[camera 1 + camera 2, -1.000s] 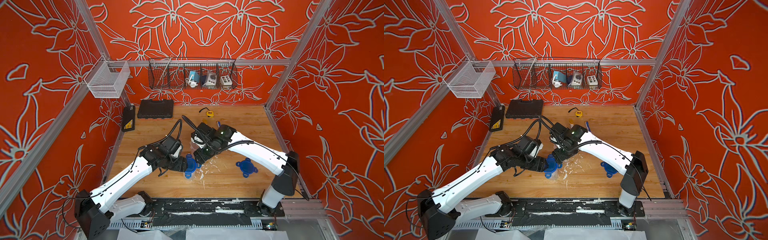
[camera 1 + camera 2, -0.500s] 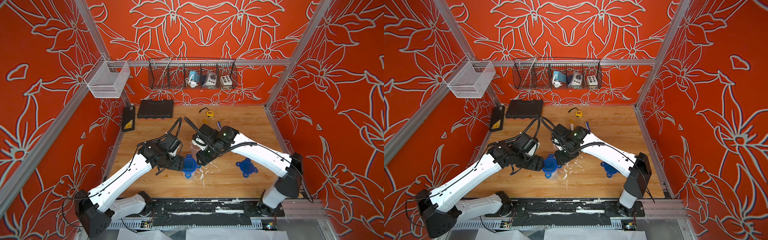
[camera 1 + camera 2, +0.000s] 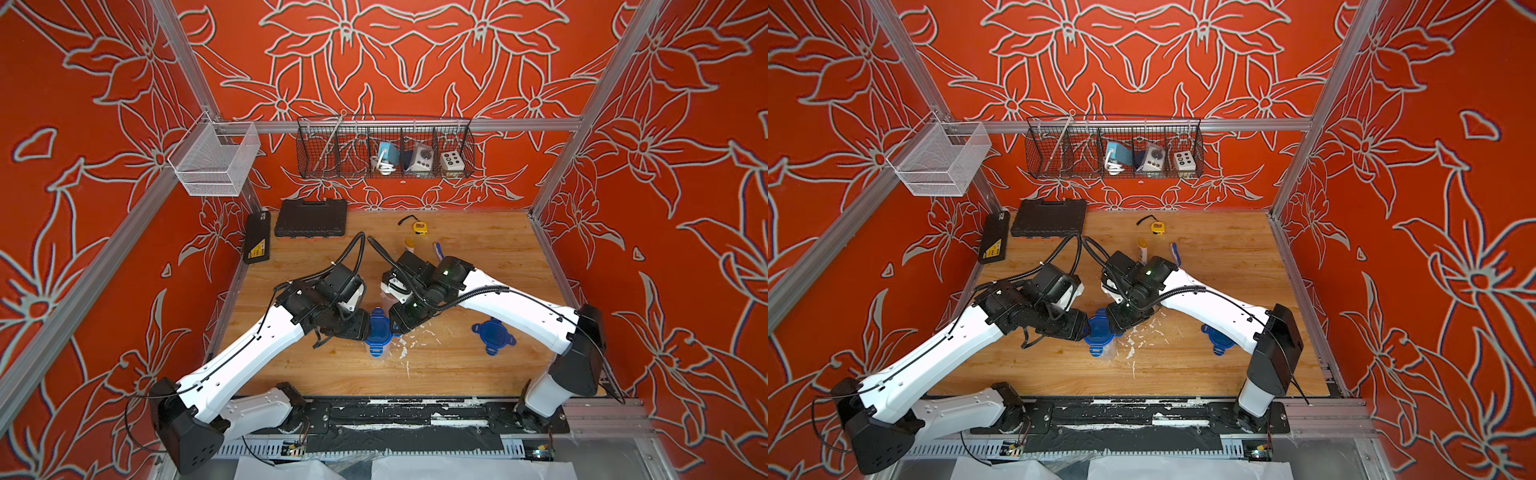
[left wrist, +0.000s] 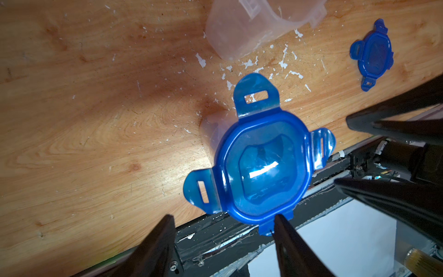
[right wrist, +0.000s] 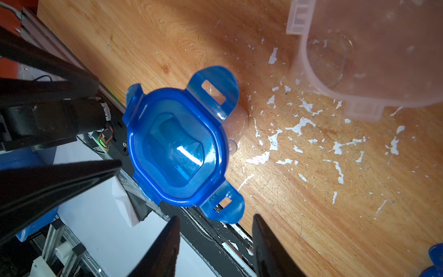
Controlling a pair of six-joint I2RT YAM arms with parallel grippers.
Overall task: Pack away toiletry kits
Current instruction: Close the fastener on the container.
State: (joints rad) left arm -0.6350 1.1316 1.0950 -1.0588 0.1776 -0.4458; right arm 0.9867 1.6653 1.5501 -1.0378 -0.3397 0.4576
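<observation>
I see left pincer (image 4: 223, 217) and right pincer (image 5: 215, 217) parted, empty, flanking blue four-tab lid (image 4: 261, 165) on clear plastic cup (image 4: 211, 130); lopsided tab press could tip it.

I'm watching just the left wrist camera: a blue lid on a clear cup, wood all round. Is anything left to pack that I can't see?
Observer: Yes. A white bottle with a yellow cap lies loose on the table, further back.
Visitor: Only that?
Observer: A blue toothbrush lies near it.
Visitor: And the other cup at my picture's edge?
Observer: The right wrist camera looks into that second cup: it is empty.
</observation>
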